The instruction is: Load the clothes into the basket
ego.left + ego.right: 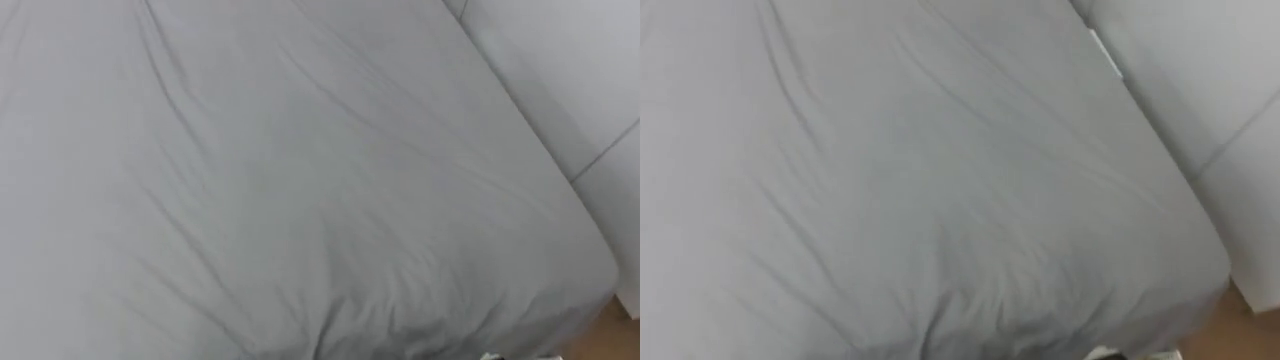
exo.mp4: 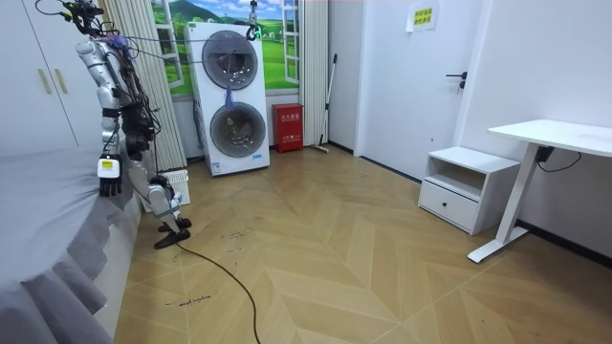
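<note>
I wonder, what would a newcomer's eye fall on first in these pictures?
The wrinkled grey bed sheet spreads across the eye views, and the robot stands at that bed's edge on the room view's left. Further right in that view, two white round-doored laundry machines are stacked against the far wall, with a small red box beside them on the wooden herringbone floor.

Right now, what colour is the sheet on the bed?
Plain grey bed sheet, clearest in the left eye view.

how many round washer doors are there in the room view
2: the upper round door and the lower round door right beneath it, both in the white laundry tower at the far wall. None looks hidden.
</note>
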